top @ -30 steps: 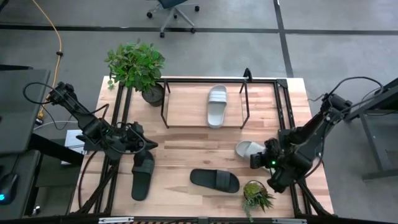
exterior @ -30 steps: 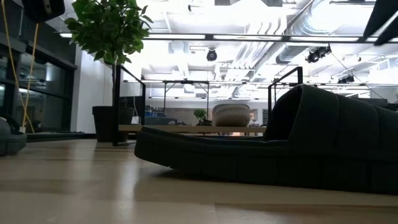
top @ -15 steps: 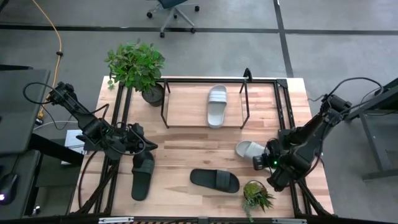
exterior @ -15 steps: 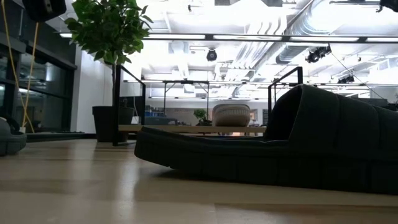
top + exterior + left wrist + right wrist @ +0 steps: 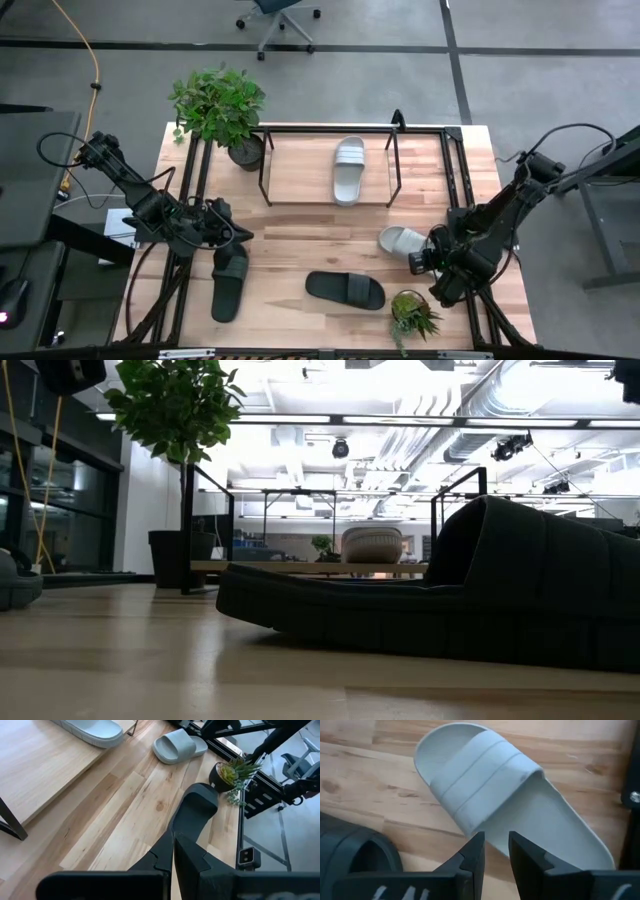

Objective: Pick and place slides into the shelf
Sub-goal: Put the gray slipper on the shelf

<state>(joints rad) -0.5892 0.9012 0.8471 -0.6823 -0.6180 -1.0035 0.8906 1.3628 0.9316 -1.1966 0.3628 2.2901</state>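
Note:
One grey slide (image 5: 349,170) lies on the shelf (image 5: 300,180) board at the table's far side. A second grey slide (image 5: 398,240) (image 5: 490,785) lies flat on the table at the right. My right gripper (image 5: 418,260) (image 5: 495,845) hovers by its near-right edge, fingers a little apart, touching nothing that I can see. One black slide (image 5: 345,289) (image 5: 450,600) lies in the middle near the front. Another black slide (image 5: 229,283) lies at the left. My left gripper (image 5: 238,236) (image 5: 173,845) is shut and hangs above its far end.
A tall potted plant (image 5: 220,105) stands at the shelf's left end. A small potted plant (image 5: 412,312) sits near the front edge, close to my right arm. The shelf board left of the grey slide is bare wood, and bare tabletop (image 5: 300,240) lies between the shelf and the black slides.
My right gripper has drawn back slightly from the grey slide, toward the table's right and near edges. The slides have stayed where they were.

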